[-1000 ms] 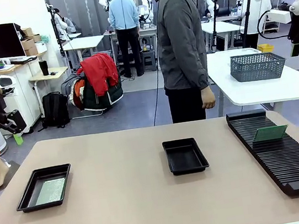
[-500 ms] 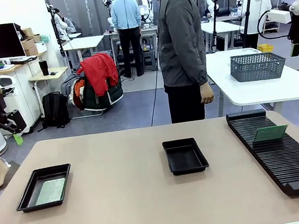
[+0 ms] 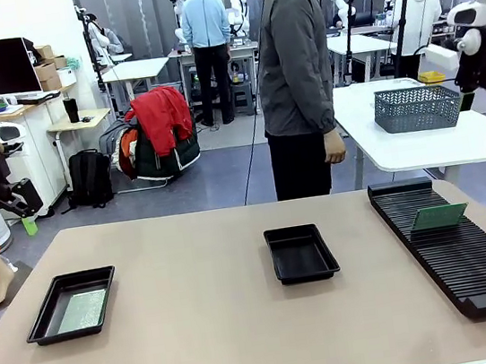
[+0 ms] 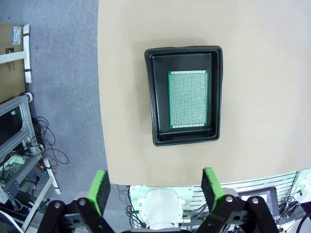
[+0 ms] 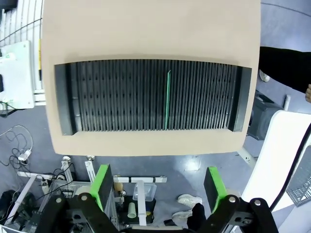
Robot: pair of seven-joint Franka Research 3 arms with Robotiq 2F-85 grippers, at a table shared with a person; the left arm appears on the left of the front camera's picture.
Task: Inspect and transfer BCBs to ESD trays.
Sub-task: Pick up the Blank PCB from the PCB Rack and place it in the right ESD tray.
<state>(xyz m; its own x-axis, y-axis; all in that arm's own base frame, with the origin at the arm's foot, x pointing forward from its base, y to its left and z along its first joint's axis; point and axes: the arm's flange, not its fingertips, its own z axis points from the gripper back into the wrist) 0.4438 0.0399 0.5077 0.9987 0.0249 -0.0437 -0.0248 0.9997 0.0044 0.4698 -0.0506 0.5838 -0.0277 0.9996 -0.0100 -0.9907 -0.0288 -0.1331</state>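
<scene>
Right wrist view: BCB (image 5: 167, 99) stands edge-on in rack (image 5: 112, 97), face hidden.

The bench (image 3: 202, 342) is looking matt and smooth; the trays (image 3: 300, 255) are showing glossy black plastic; the rack (image 3: 472, 263) is showing ribbed black plastic.

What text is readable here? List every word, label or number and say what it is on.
"ROBOTIQ": small white print, barely legible, on the black body of the left gripper in the front view.
Label on the cardboard box on the floor, in the left wrist view: too small to read.
Nothing else is legible.
</scene>
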